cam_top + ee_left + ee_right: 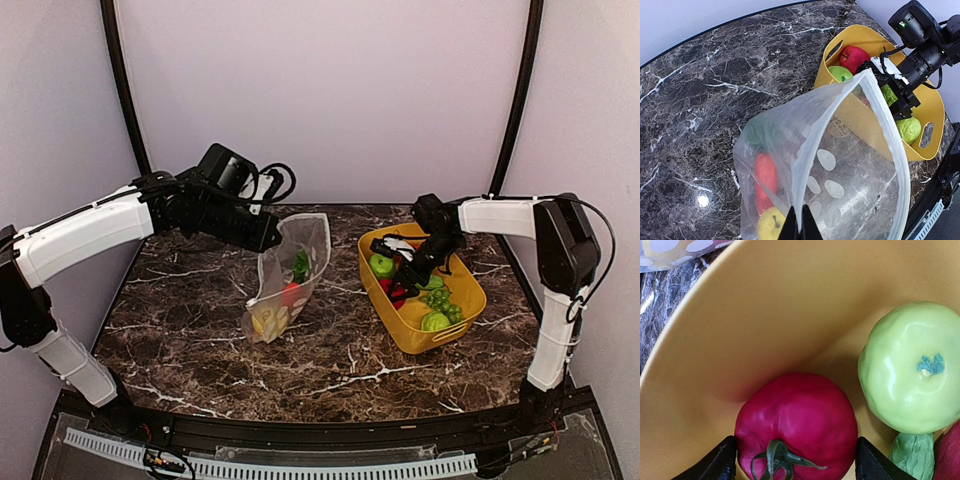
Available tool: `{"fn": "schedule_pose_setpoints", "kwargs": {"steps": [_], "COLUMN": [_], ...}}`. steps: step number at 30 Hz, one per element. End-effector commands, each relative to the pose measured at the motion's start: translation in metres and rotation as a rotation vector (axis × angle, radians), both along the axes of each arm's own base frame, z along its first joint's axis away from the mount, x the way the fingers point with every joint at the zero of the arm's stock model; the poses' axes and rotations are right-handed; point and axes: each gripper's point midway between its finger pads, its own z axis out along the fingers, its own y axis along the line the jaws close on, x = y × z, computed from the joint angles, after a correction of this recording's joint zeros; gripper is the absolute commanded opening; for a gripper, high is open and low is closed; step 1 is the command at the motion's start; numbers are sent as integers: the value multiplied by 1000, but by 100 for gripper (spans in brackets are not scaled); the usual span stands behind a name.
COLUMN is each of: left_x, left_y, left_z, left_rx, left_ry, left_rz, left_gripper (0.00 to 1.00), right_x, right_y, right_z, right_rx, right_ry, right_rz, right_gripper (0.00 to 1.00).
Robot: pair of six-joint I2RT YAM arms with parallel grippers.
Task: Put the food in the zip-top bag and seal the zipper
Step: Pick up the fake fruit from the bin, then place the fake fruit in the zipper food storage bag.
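Right gripper [795, 467]: jaws spread astride tomato [795, 420], tips at its flanks, contact unclear. Tomato sits in basket [765, 315] beside apple [910, 365]. Likely light, hollow, hard plastic; glossy and round, could squirt out, so grip across widest girth.

Left gripper [800, 227]: pressed together, pinching bag [850, 165] rim, mouth held open toward basket. Bag is thin, limp, clear, dotted film; zipper [885, 125] is a stiffer pale strip. Lemon [771, 222] inside. Marble-look table [700, 100].
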Motion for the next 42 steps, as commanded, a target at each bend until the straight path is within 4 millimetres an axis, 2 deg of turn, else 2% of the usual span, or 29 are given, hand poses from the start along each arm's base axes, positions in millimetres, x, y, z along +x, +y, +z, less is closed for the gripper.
{"fn": "schedule_pose_setpoints", "kwargs": {"steps": [1, 5, 11, 14, 19, 23, 31, 35, 39, 42], "left_x": [-5, -4, -2, -2, -3, -3, 0, 0, -4, 1], "left_y": [1, 1, -2, -2, 1, 0, -4, -4, -11, -11], "left_z": [1, -1, -5, -6, -6, -6, -2, 0, 13, 21], "left_rx": [-15, -13, -12, -9, -7, -13, -32, -44, -101, -109], "left_ry": [6, 4, 6, 6, 2, 4, -5, -2, -8, -35], "left_rz": [-2, -3, -7, -7, -2, -4, -1, 7, -18, -6], "left_gripper": [1, 1, 1, 1, 1, 1, 1, 1, 1, 1], "right_x": [0, 6, 6, 6, 6, 2, -5, -5, -9, -16], "right_y": [1, -4, -6, -8, -12, -11, 12, 27, 42, 55], "right_z": [1, 10, 26, 33, 62, 93, 141, 172, 197, 221], "right_rx": [-14, -38, -35, -42, -39, 0, 125, 189, 258, 331], "right_ry": [-12, -62, -96, -99, -153, -203, -262, -291, -289, -280], "right_rz": [0, -15, -19, -24, -28, -28, 12, 39, 64, 96], "right_gripper": [75, 72, 60, 59, 58, 58, 58, 58, 58, 58]}}
